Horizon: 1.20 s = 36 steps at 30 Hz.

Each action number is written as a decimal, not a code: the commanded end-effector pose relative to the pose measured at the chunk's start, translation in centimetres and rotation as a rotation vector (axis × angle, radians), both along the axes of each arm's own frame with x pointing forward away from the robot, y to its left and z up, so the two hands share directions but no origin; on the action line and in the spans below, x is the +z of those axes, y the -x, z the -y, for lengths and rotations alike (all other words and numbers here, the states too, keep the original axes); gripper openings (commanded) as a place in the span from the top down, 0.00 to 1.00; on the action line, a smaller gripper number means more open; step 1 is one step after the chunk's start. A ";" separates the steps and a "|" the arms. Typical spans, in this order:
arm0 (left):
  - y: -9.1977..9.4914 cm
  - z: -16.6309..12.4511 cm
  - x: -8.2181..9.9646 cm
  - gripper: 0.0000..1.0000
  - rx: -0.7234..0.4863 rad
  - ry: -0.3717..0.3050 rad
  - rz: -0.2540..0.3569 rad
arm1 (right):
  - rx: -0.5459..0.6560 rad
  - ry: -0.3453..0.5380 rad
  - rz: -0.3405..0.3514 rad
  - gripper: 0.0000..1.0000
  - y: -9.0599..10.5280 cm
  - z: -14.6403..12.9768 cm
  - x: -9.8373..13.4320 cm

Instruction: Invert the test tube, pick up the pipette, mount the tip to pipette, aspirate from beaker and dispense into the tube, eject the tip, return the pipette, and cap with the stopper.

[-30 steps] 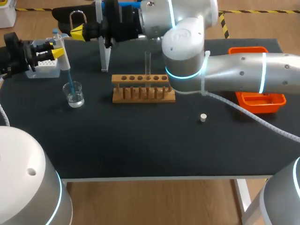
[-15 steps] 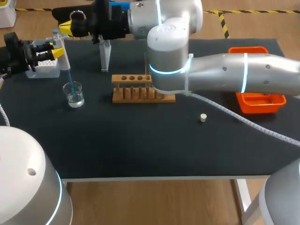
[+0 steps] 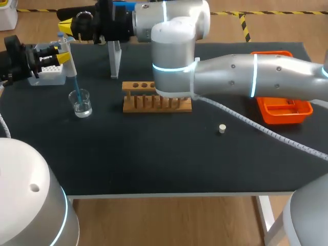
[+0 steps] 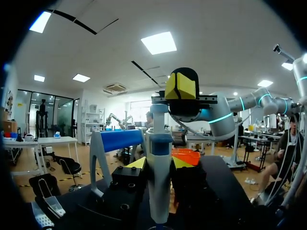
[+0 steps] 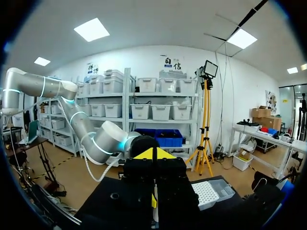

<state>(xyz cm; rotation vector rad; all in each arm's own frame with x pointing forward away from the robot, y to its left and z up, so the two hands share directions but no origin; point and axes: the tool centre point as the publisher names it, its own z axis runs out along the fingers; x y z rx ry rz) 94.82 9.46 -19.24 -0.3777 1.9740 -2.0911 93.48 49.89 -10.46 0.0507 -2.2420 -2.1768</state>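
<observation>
My left gripper (image 3: 60,55) is shut on the white pipette (image 3: 68,59), which stands upright at the table's far left. Its blue tip (image 3: 77,89) dips into the liquid in the glass beaker (image 3: 81,104). In the left wrist view the pipette (image 4: 159,143) stands between my yellow fingertips (image 4: 138,163). My right arm reaches across the table, and its shut gripper (image 3: 65,24) hovers just over the pipette's top; its closed yellow tips (image 4: 181,85) show above the plunger. The right arm partly covers the wooden rack (image 3: 138,102) and hides the test tube. The small stopper (image 3: 222,128) lies on the mat.
A white tip box (image 3: 47,76) sits behind the beaker, also seen as the tip box (image 5: 211,190) from the right wrist. The pipette stand (image 3: 115,59) rises behind the rack. An orange tray (image 3: 302,108) sits at the right edge.
My right arm has swung left across the rack, bringing its shut gripper over the pipette's top. The left arm, pipette and beaker have stayed still.
</observation>
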 end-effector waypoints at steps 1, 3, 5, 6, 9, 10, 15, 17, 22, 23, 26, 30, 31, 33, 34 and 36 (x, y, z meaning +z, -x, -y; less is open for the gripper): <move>0.0 -0.1 -0.1 1.00 -0.003 0.002 0.002 | 0.009 -0.013 0.003 1.00 -0.9 -1.1 -0.5; 0.0 -0.1 -0.1 1.00 -0.003 0.002 0.002 | 0.013 -0.016 0.006 1.00 -1.1 -1.4 -0.5; 0.0 -0.1 -0.1 1.00 -0.003 0.002 0.002 | 0.016 -0.020 0.010 1.00 -1.3 -1.6 -0.6; 0.0 -0.1 -0.1 1.00 -0.003 0.002 0.002 | 0.017 -0.021 0.011 1.00 -1.4 -1.7 -0.6; 0.0 -0.1 -0.1 1.00 -0.003 0.002 0.002 | 0.019 -0.024 0.013 1.00 -1.6 -1.9 -0.7; 0.0 -0.1 -0.1 1.00 -0.003 0.002 0.002 | 0.020 -0.025 0.012 1.00 -1.6 -2.0 -0.7; 0.0 -0.1 -0.1 1.00 -0.003 0.002 0.002 | 0.027 -0.024 0.013 1.00 -1.6 -2.1 -0.8; 0.0 -0.1 -0.1 1.00 -0.003 0.002 0.002 | 0.029 -0.020 0.013 1.00 -1.6 -2.2 -0.9; 0.0 -0.1 -0.1 1.00 -0.003 0.002 0.002 | 0.031 -0.016 0.008 1.00 -1.5 -2.4 -1.2; 0.0 -0.1 -0.1 1.00 -0.003 0.002 0.002 | 0.032 -0.015 0.008 1.00 -1.5 -2.4 -1.3; 0.0 -0.1 -0.1 1.00 -0.003 0.002 0.002 | 0.034 -0.014 0.005 1.00 -1.5 -2.6 -1.5; 0.0 -0.1 -0.1 1.00 -0.003 0.002 0.002 | 0.037 -0.015 0.000 1.00 -1.5 -2.8 -1.7; 0.0 -0.1 -0.1 1.00 -0.003 0.002 0.002 | 0.038 -0.015 0.000 1.00 -1.4 -2.8 -1.7; 0.0 -0.1 -0.1 1.00 -0.003 0.002 0.002 | 0.038 -0.016 -0.002 1.00 -1.4 -2.9 -1.8; 0.0 -0.1 -0.1 1.00 -0.003 0.002 0.002 | 0.039 -0.016 -0.003 1.00 -1.4 -2.9 -1.8; 0.0 -0.1 -0.1 1.00 -0.003 0.002 0.002 | 0.039 -0.014 -0.005 1.00 -1.4 -3.0 -2.0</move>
